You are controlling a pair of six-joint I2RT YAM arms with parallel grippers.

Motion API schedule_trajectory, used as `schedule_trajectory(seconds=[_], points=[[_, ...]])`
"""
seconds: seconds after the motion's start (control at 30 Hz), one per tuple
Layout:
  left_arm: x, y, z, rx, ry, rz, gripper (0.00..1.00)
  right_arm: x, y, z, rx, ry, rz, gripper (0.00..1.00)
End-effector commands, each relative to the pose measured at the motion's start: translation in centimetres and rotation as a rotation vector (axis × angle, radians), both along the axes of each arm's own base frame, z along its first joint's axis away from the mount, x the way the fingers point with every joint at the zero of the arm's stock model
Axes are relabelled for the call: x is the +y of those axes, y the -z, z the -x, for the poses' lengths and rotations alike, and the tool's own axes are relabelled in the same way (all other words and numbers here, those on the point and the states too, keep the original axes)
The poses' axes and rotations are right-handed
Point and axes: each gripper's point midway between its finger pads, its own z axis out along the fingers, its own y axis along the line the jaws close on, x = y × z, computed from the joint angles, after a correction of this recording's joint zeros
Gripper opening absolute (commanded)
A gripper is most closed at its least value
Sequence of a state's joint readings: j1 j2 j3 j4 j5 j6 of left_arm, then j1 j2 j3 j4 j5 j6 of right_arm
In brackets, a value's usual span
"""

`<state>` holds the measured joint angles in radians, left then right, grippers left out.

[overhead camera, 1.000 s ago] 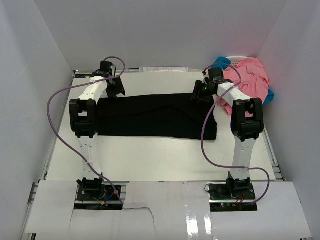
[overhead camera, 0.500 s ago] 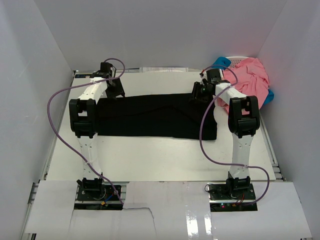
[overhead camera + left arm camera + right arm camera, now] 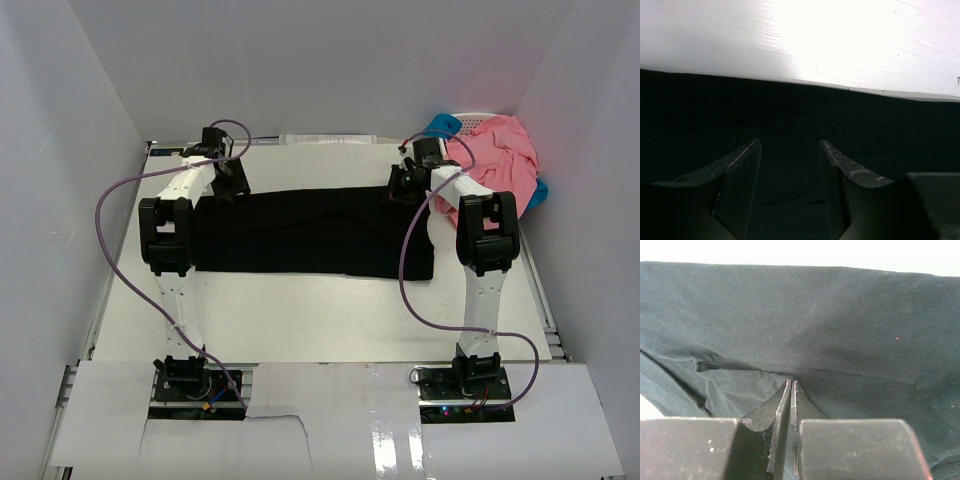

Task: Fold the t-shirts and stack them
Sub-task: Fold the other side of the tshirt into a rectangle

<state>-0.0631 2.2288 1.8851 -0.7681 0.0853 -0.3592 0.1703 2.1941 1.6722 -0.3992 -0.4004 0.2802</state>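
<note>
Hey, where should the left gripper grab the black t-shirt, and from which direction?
Take the black t-shirt by its far edge at the left end, coming down from above. It lies flat as a wide band, and the open left gripper hangs just inside that edge. The right gripper looks pinched on the fabric near the right end.

No readable text, label, brand, number or sign in any view.
</note>
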Motion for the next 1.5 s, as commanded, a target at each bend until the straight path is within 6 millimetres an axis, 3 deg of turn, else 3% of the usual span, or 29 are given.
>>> schedule_trajectory(seconds=[0.0,0.13,0.33,0.57,0.7,0.8,1.07,1.17,1.3,1.47], points=[[-0.2,-5.0,0.1,-0.096,0.006,-0.005,0.61,1.0,-3.9,0.0,-0.07,-0.036,-0.063,0.08],[-0.2,-4.9,0.2,-0.094,0.005,-0.007,0.61,2.0,-5.8,2.0,-0.078,-0.074,-0.099,0.08],[-0.8,-5.0,0.1,-0.098,0.016,0.0,0.61,2.7,-5.9,6.4,-0.024,-0.134,-0.141,0.08],[-1.2,-4.5,0.3,-0.087,0.021,0.001,0.61,4.4,-3.0,11.5,0.082,-0.202,-0.209,0.08],[-1.2,-4.1,0.6,-0.08,0.021,-0.004,0.61,6.2,-3.2,13.7,0.092,-0.244,-0.242,0.08],[-1.3,-4.1,0.6,-0.081,0.021,-0.003,0.61,7.4,-3.4,15.1,0.103,-0.271,-0.255,0.08],[-1.3,-3.9,0.4,-0.083,0.022,-0.004,0.61,8.6,-3.6,16.1,0.115,-0.272,-0.267,0.08],[-1.3,-3.7,0.5,-0.078,0.025,-0.004,0.61,8.7,-3.4,16.3,0.132,-0.269,-0.266,0.37],[-1.3,-3.5,0.6,-0.074,0.026,-0.008,0.61,8.3,-3.4,16.9,0.138,-0.254,-0.253,0.53],[-1.1,-3.7,0.6,-0.078,0.024,-0.014,0.61,7.0,-5.3,16.2,0.036,-0.213,-0.186,0.57]])
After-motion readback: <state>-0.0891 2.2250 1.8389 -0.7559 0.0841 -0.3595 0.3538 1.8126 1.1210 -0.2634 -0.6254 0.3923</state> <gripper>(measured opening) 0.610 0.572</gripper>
